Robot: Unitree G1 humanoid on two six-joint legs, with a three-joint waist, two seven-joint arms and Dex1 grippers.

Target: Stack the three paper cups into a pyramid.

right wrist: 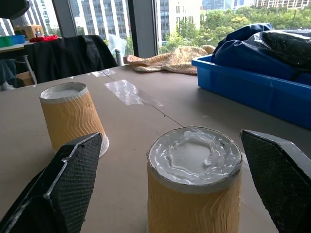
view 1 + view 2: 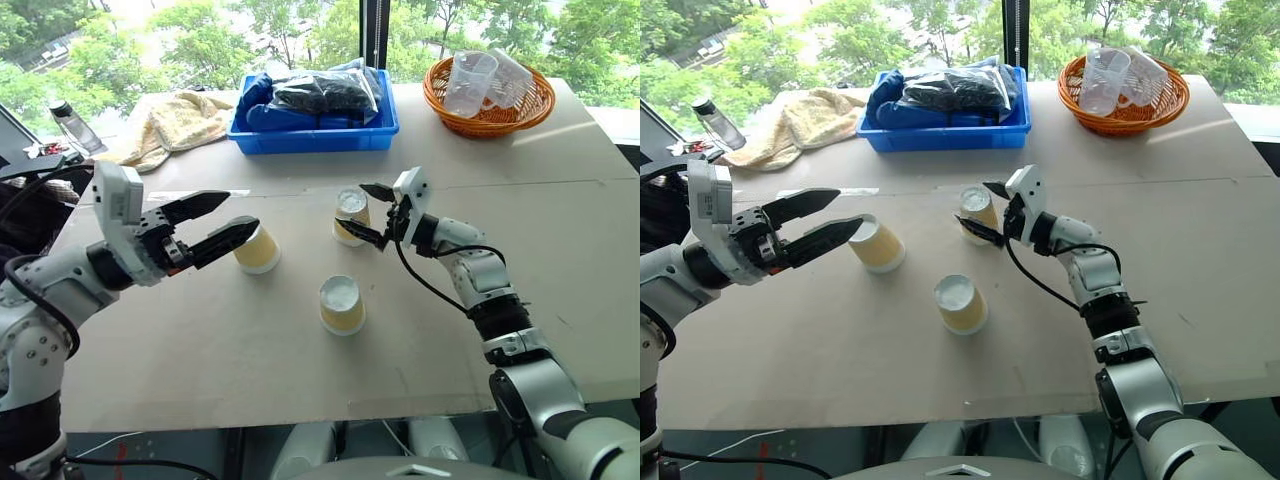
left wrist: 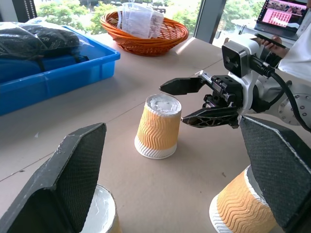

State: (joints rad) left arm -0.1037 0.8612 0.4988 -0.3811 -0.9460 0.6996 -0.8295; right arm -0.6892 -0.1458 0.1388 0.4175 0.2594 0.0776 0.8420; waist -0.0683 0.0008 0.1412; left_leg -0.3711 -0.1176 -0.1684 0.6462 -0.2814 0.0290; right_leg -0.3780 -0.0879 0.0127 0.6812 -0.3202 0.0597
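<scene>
— Any pyramid yet?
— None. The three paper cups [image 2: 342, 303] stand upside down and apart on the desk [image 2: 560, 240]. The right claw [image 2: 375, 213] is spread around the far one; the left claw [image 2: 214, 226] is spread, empty, beside another.

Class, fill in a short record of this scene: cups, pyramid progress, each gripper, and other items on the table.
cups: three paper cups, all upside down, apart: far cup, left cup, near cup
pyramid: not started
right gripper: open, fingers either side of far cup
left gripper: open, beside left cup
other items: blue tray, orange basket, towel
</scene>
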